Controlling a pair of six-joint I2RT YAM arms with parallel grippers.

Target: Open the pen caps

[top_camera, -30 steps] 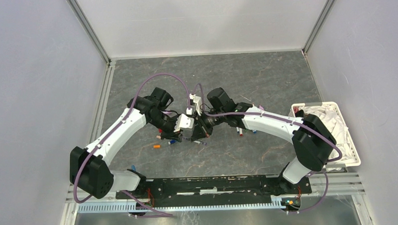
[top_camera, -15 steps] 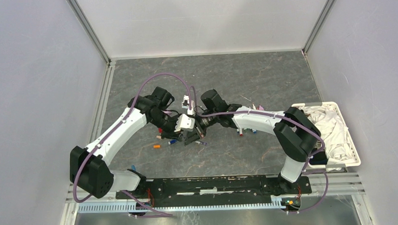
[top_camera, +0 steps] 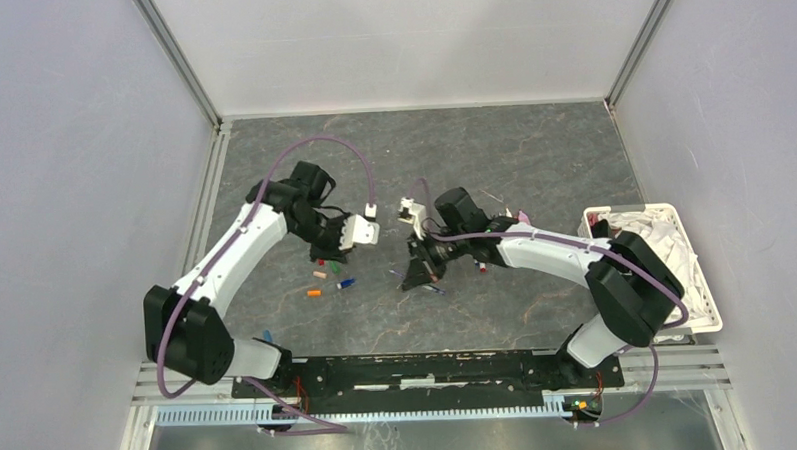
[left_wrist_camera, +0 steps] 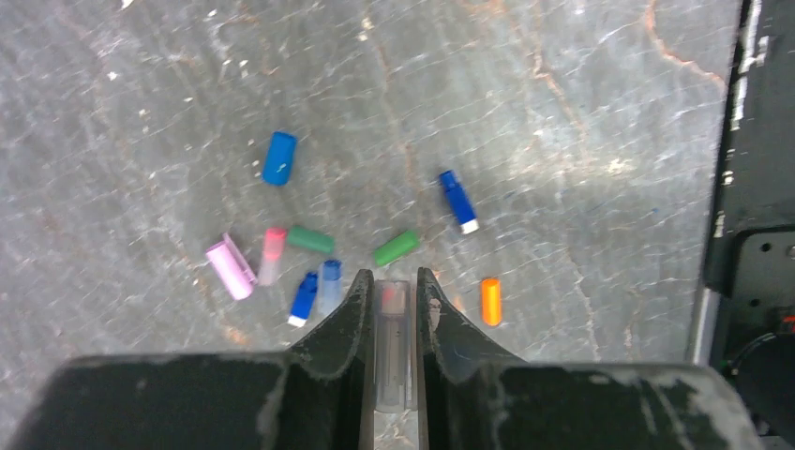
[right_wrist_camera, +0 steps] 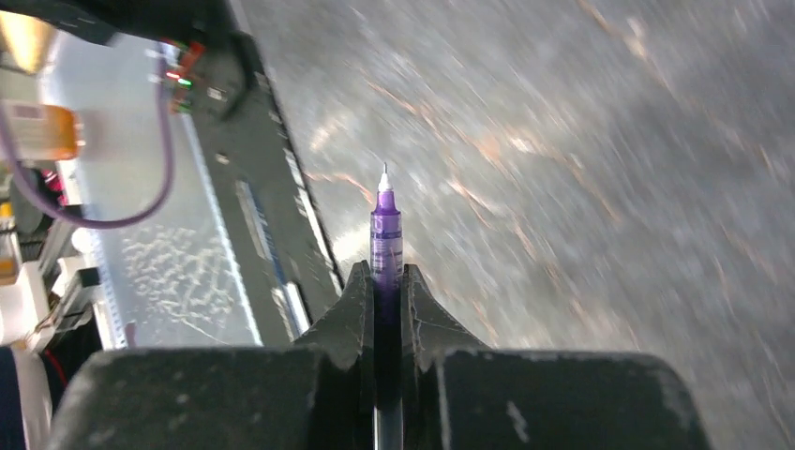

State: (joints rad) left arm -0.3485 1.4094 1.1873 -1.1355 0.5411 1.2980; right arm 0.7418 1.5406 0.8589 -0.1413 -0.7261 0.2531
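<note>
My purple pen (right_wrist_camera: 385,225) has its cap off. The bare tip points away from the wrist camera, towards the open grey surface. The right fingers (right_wrist_camera: 358,302) are closed tight on its barrel, holding it off the grey surface (top_camera: 532,160).

The left fingers (left_wrist_camera: 352,311) are drawn narrow around a clear cap (left_wrist_camera: 391,342) with a reddish spot near its outer end. Just past them, loose caps lie scattered on the surface:
- an orange cap (left_wrist_camera: 490,301) to the right
- a green cap (left_wrist_camera: 397,247) and a second green cap (left_wrist_camera: 310,240)
- a pink cap (left_wrist_camera: 230,269) touching a paler pink-tipped cap (left_wrist_camera: 272,255)
- a pale blue cap (left_wrist_camera: 330,284) beside a dark blue cap (left_wrist_camera: 303,298)
- a blue white-ended cap (left_wrist_camera: 459,200)
- a fatter blue cap (left_wrist_camera: 278,157), set apart from the others

No print on any of them is legible to me.

From above, my left arm bends out to the left, and its wrist hangs over that scatter. My right arm stretches from its base across to the middle with the wrist tipped down. The two wrists are clearly apart. A few more pens (top_camera: 481,264) lie by the right forearm.

At the far right stands a white basket (top_camera: 705,292) filled with crumpled white cloth (top_camera: 666,251).
</note>
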